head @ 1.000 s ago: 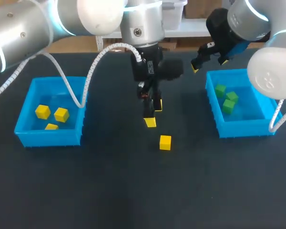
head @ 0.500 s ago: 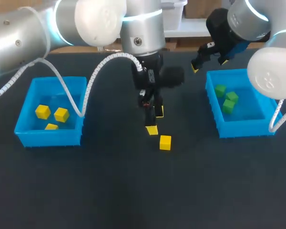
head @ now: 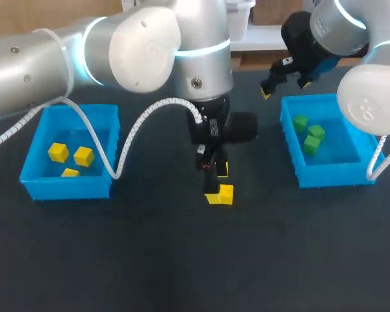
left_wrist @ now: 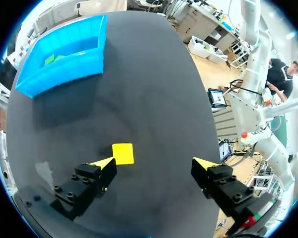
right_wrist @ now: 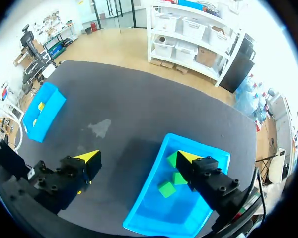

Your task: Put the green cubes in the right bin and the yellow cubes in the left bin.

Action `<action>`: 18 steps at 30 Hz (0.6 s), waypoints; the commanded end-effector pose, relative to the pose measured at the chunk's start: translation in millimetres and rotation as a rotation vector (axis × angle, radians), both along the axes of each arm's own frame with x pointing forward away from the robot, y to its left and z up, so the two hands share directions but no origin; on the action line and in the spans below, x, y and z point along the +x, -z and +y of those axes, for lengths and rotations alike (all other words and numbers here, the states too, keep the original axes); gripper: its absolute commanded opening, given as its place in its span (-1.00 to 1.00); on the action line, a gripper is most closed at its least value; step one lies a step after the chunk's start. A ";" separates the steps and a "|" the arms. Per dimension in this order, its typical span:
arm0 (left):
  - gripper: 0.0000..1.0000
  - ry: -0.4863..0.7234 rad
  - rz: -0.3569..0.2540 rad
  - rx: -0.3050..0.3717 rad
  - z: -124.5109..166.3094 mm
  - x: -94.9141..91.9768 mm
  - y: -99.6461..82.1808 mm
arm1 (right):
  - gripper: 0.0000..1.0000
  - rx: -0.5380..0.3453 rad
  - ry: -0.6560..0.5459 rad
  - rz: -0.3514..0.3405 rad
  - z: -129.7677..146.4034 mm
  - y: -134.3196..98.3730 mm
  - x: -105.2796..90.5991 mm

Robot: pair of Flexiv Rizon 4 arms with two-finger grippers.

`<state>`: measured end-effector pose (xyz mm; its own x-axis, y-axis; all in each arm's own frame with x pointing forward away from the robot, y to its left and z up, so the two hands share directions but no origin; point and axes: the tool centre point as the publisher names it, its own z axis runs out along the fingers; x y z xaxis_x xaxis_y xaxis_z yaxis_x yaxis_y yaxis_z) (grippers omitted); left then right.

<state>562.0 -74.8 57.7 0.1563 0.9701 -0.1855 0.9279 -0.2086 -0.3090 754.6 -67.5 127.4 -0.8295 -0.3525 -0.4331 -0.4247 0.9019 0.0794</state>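
The left gripper [head: 218, 184] hangs low over the middle of the table [head: 149, 260], fingers spread wide and holding nothing. The loose yellow cube [left_wrist: 123, 153] lies on the dark surface between them, just beside one finger; whether they touch, I cannot tell. The other finger is well apart, with bare table between and ahead of the gripper. The left bin [head: 65, 188], holding three yellow cubes [head: 83, 156], and the right bin [head: 325, 175], holding three green cubes [head: 311, 135], are both well apart from the loose cube. The right gripper [right_wrist: 139, 158] hovers wide open and empty, above the right bin's inner wall.
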 end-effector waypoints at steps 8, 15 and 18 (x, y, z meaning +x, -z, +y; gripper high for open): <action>1.00 -0.056 -0.118 0.049 -8.5 -2.8 17.9 | 1.00 0.000 -0.001 0.000 -0.4 -0.1 -0.3; 1.00 -0.078 -0.183 0.068 -8.2 -0.1 29.7 | 1.00 0.000 -0.001 0.000 -0.4 -0.1 -0.3; 1.00 -0.088 -0.207 0.067 -9.9 1.5 35.2 | 1.00 0.000 -0.001 0.000 -0.4 -0.1 -0.3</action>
<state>568.9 -86.7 27.2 0.0944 0.9914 -0.0907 0.9840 -0.1067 -0.1425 754.6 -67.5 127.4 -0.8295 -0.3526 -0.4331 -0.4248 0.9018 0.0794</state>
